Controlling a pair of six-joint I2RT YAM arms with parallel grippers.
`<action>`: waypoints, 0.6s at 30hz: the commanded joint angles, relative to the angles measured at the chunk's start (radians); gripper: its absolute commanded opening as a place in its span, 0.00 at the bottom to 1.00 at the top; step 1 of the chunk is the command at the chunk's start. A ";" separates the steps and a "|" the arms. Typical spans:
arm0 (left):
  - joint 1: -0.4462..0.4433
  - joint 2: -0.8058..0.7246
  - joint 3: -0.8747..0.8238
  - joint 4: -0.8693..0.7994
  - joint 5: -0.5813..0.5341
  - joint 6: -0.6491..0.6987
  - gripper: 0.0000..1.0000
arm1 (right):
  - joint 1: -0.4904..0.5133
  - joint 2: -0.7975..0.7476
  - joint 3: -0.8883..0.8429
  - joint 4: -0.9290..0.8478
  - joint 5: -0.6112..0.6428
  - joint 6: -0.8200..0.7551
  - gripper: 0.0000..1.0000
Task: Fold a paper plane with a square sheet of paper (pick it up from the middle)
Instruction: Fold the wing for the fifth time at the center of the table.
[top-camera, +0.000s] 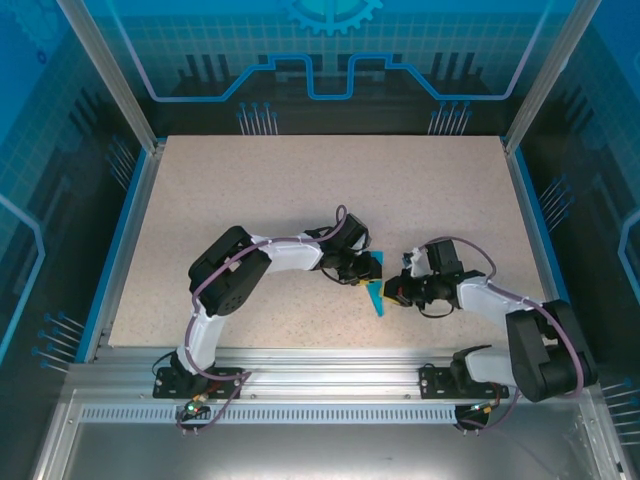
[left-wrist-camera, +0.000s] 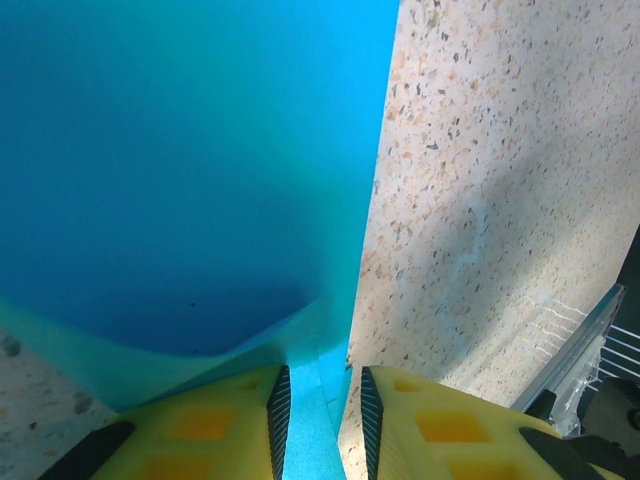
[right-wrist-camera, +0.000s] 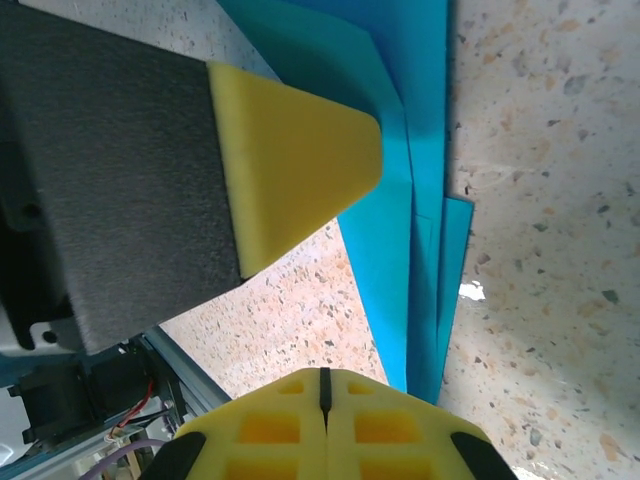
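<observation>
Both arms reach inward over the bench (top-camera: 300, 190) and meet near its middle. The left arm (top-camera: 290, 255) bends at its elbow on the left and stretches right, with its wrist low over the surface. The right arm (top-camera: 480, 295) comes in from the right and points left, so the two sets of fingers face each other and stand close together.

There are two arms, two pairs of fingers and one piece of paper.

The left fingers (left-wrist-camera: 200, 425) stand narrow, with a strip of the paper plane (left-wrist-camera: 190, 170) visible through the gap between their dark pads. From there the paper lifts and spreads away as a broad curved sheet. The right fingers (right-wrist-camera: 270, 420) are pressed fully together with nothing between them, and the paper's edge runs just beside their tips. I cannot tell whether they touch it. In the right wrist view one yellow finger (right-wrist-camera: 290, 170) of the left arm hangs over the paper.

The paper plane (top-camera: 377, 297) lies between the two wrists near the middle of the bench. It is plain teal-blue and only partly folded. Seen from above it narrows to a point toward the near edge. In the right wrist view (right-wrist-camera: 420, 250) it shows several long, flat layers with straight, stepped edges lying on the speckled surface.
</observation>
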 joint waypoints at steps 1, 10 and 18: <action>0.004 -0.008 -0.003 -0.019 -0.001 0.022 0.30 | 0.015 0.038 0.009 0.041 -0.039 0.019 0.04; 0.006 -0.016 -0.011 -0.006 -0.004 0.013 0.30 | 0.051 0.252 0.012 0.097 -0.021 -0.001 0.01; 0.061 -0.072 -0.052 0.087 0.035 0.025 0.45 | 0.056 0.270 -0.003 -0.010 0.103 -0.057 0.00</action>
